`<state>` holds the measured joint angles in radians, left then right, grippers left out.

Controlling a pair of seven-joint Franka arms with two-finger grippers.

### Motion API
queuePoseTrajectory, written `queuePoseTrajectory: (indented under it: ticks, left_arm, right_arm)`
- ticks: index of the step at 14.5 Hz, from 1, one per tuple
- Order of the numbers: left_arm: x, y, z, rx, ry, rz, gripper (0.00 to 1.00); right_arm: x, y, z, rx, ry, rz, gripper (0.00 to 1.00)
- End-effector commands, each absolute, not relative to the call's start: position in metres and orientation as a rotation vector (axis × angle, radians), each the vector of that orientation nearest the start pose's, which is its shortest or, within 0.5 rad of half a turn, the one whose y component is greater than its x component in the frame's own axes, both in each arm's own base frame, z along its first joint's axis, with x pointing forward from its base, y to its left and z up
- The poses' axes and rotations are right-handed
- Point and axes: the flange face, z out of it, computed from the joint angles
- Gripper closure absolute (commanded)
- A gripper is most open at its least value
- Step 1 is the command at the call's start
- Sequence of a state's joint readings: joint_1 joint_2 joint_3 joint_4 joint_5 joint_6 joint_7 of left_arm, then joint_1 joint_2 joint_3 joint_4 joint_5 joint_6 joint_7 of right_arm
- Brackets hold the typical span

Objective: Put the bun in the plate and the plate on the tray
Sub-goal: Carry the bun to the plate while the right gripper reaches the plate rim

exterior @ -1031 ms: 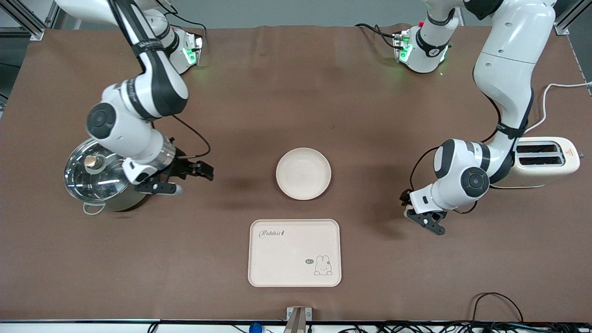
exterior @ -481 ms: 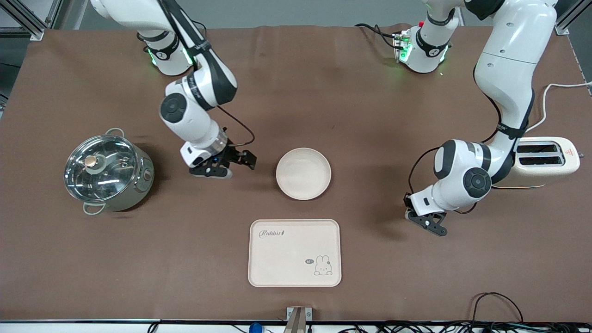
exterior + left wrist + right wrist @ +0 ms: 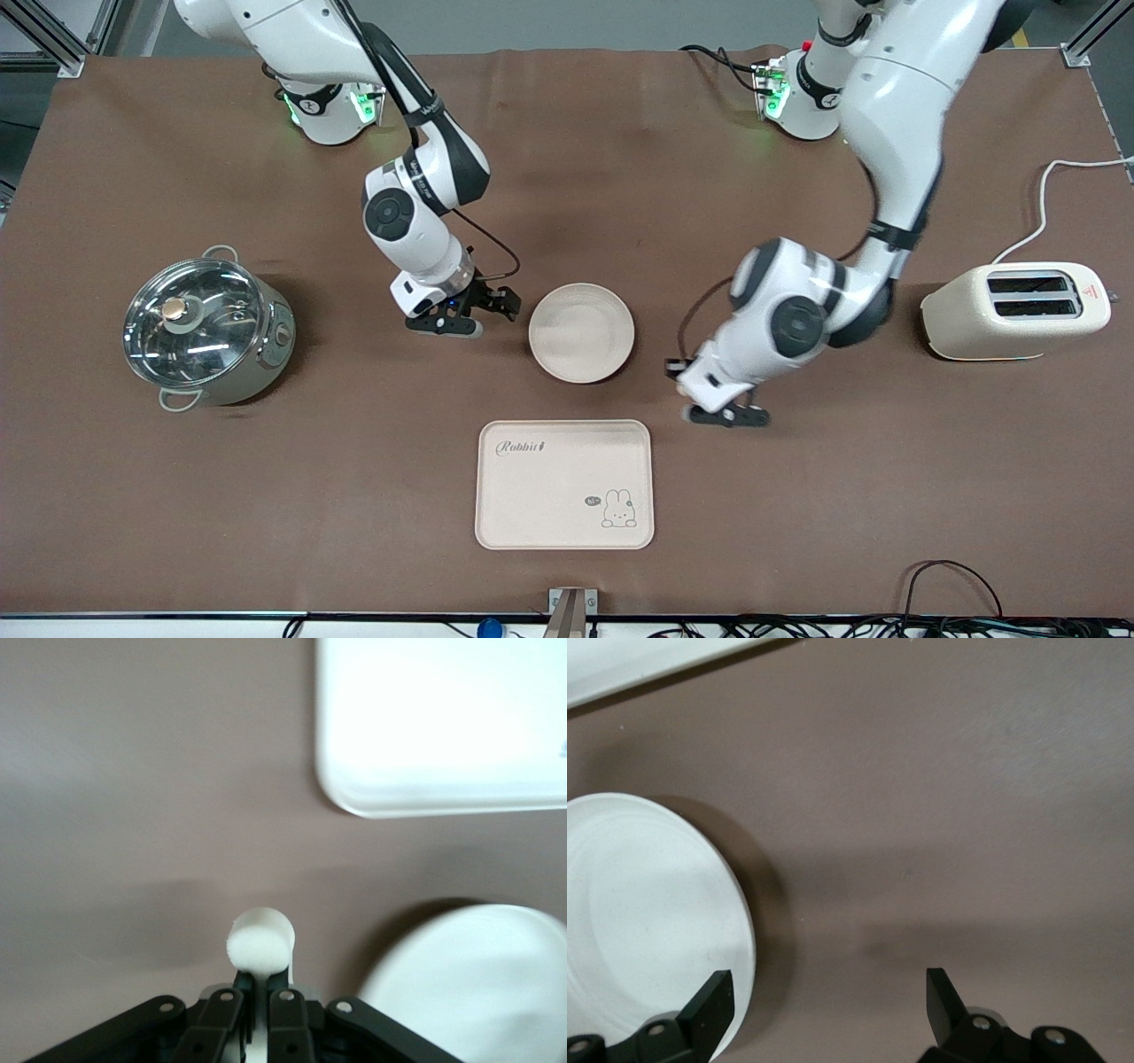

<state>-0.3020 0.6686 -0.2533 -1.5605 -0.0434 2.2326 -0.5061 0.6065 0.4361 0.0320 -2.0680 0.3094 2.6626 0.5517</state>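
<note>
- Brown cloth covered the surface [image 3: 567,177], where the round plate [image 3: 581,332] lay empty at the centre and the rabbit tray [image 3: 564,484] sat bare, nearer the front camera than the plate.
- Within half a second the left hand [image 3: 726,414] had swung away from the toaster [image 3: 1014,310] toward the middle, and hung over open cloth beside the plate, at the left arm's end of it.
- Its wrist view showed the bun [image 3: 260,942] pinched between narrow fingers [image 3: 285,1010], with plate and tray both in sight, so delivery into the plate looked close but was not yet made.
- The right hand [image 3: 469,312] had closed in from the lidded steel pot [image 3: 205,326] over the past second, and hovered just beside the plate's rim with fingers [image 3: 709,1005] spread wide and holding nothing.
- Plate, tray, pot and toaster had not shifted.
</note>
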Motion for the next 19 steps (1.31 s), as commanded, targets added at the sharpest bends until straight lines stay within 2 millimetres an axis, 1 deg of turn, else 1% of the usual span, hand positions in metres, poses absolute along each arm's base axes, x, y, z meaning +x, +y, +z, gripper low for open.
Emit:
queuePoseTrajectory:
  ticks: [1, 2, 3, 4, 5, 6, 7, 8, 9, 10, 11, 12, 14, 15, 16, 17, 19]
  left_arm:
    - [0.593, -0.38, 0.265, -3.293, -0.253, 0.188, 0.97]
    - [0.581, -0.396, 0.256, -3.278, -0.295, 0.22, 0.96]
    - [0.571, -0.41, 0.251, -3.266, -0.344, 0.229, 0.95]
    - [0.561, -0.423, 0.242, -3.253, -0.379, 0.248, 0.94]
    - [0.556, -0.432, 0.239, -3.257, -0.401, 0.239, 0.91]
    - [0.556, -0.435, 0.235, -3.266, -0.438, 0.225, 0.87]
    - [0.555, -0.438, 0.231, -3.271, -0.474, 0.207, 0.79]
    - [0.554, -0.442, 0.227, -3.277, -0.493, 0.196, 0.72]
    - [0.55, -0.447, 0.222, -3.274, -0.502, 0.204, 0.59]
    - [0.55, -0.447, 0.222, -3.272, -0.504, 0.202, 0.48]
    - [0.55, -0.446, 0.222, -3.272, -0.504, 0.2, 0.17]
    - [0.55, -0.447, 0.226, -3.276, -0.482, 0.187, 0.0]
    - [0.554, -0.445, 0.233, -3.278, -0.477, 0.17, 0.0]
    - [0.56, -0.437, 0.239, -3.276, -0.468, 0.155, 0.0]
    - [0.561, -0.434, 0.241, -3.269, -0.424, 0.147, 0.0]
    - [0.561, -0.433, 0.244, -3.261, -0.402, 0.143, 0.0]
    - [0.558, -0.435, 0.244, -3.257, -0.398, 0.147, 0.0]
  right_arm:
    - [0.491, 0.376, 0.228, -2.867, 0.36, -0.035, 0.08]
    - [0.49, 0.387, 0.223, -2.866, 0.363, -0.033, 0.1]
    - [0.492, 0.391, 0.22, -2.861, 0.369, -0.041, 0.15]
    - [0.492, 0.391, 0.219, -2.859, 0.37, -0.047, 0.19]
    - [0.493, 0.391, 0.219, -2.856, 0.37, -0.053, 0.25]
    - [0.496, 0.394, 0.217, -2.854, 0.372, -0.056, 0.28]
    - [0.497, 0.396, 0.211, -2.856, 0.378, -0.049, 0.31]
    - [0.498, 0.399, 0.211, -2.85, 0.399, -0.05, 0.33]
    - [0.501, 0.402, 0.211, -2.844, 0.416, -0.052, 0.37]
    - [0.503, 0.404, 0.206, -2.843, 0.423, -0.049, 0.39]
    - [0.505, 0.406, 0.203, -2.844, 0.421, -0.049, 0.41]
    - [0.506, 0.408, 0.202, -2.842, 0.421, -0.05, 0.43]
    - [0.505, 0.411, 0.198, -2.844, 0.416, -0.048, 0.46]
    - [0.506, 0.411, 0.196, -2.846, 0.414, -0.047, 0.47]
    - [0.506, 0.412, 0.196, -2.845, 0.411, -0.053, 0.48]
    - [0.506, 0.412, 0.195, -2.846, 0.408, -0.057, 0.5]
    - [0.5, 0.418, 0.192, -2.854, 0.388, -0.053, 0.53]
